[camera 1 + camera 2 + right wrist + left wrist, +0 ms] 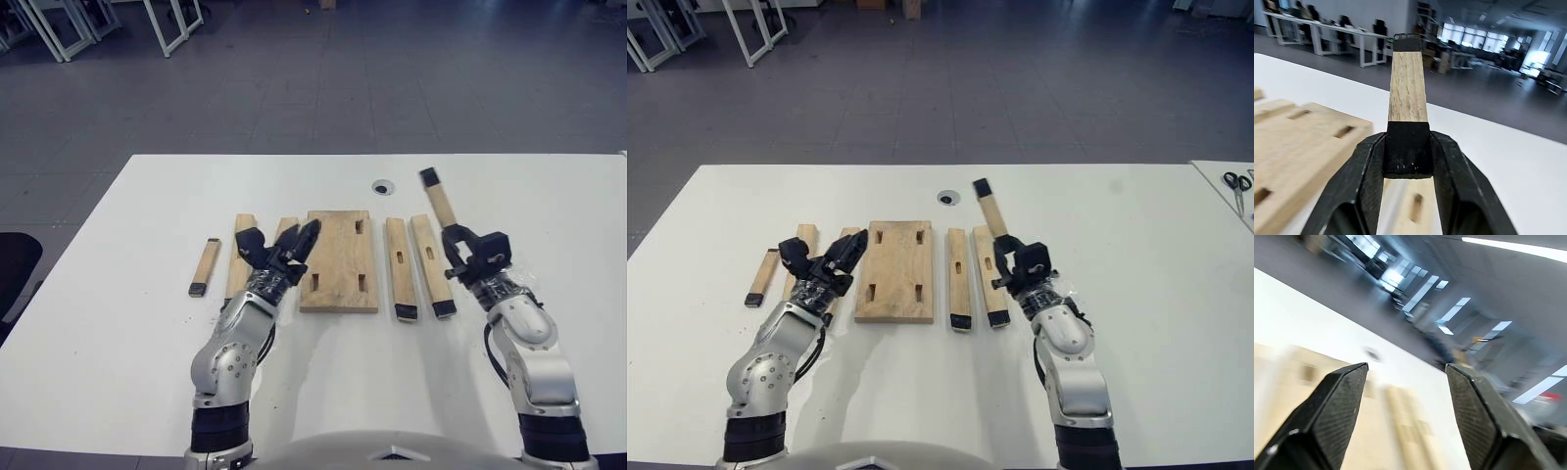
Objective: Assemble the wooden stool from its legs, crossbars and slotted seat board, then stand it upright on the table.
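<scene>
While the left pincer (282, 240) hangs released, its two black, ridged fingers (1334, 416) spread wide with nothing between them, it sits just above the near ends of two long pieces (240, 257) of pale wood lying side by side on the white tabletop (127, 343). Across from it, the right pincer (1406, 152) is clenched on the held bar (1408, 88). This is a square-section stick of light, straight-grained wood with a black cap at each end. The curved black fingers clamp the near cap from both sides, and the bar juts away from the robot.

Between the two arms lies the seat board (338, 259), a flat rectangular plank of warmer, darker-grained wood. It has four short rectangular slots cut through it, two towards the near edge and two towards the far edge. Just right of it lie two slotted pieces (396, 264), parallel to the board and to each other. Each is a narrow strip with one slot near its middle and a black cap on its near end. The one farther right passes beneath the right pincer. Left of the long pieces, and apart from them, rests a short piece (205, 266), also black-tipped at its near end.

Farther back, a small round metal grommet (381, 186) is set into the tabletop beyond the board. Past the far edge is a grey tiled floor (323, 78).
</scene>
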`<move>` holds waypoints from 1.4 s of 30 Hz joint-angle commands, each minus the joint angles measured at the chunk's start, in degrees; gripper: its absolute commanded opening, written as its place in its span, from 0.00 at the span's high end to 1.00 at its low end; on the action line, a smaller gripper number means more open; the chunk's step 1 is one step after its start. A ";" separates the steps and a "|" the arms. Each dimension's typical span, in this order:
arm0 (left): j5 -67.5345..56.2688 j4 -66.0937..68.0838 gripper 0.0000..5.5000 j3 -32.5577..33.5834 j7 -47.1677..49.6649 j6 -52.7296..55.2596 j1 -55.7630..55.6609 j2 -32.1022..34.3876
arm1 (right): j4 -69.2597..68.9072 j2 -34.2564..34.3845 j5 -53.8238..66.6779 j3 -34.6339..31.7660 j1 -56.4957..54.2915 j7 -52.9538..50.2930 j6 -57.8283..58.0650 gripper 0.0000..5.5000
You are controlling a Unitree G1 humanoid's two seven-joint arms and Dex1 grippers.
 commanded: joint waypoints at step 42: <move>-20.17 2.38 0.92 5.40 7.38 4.14 0.90 2.84 | -5.87 -10.18 -1.02 9.98 5.63 13.60 -7.67 0.60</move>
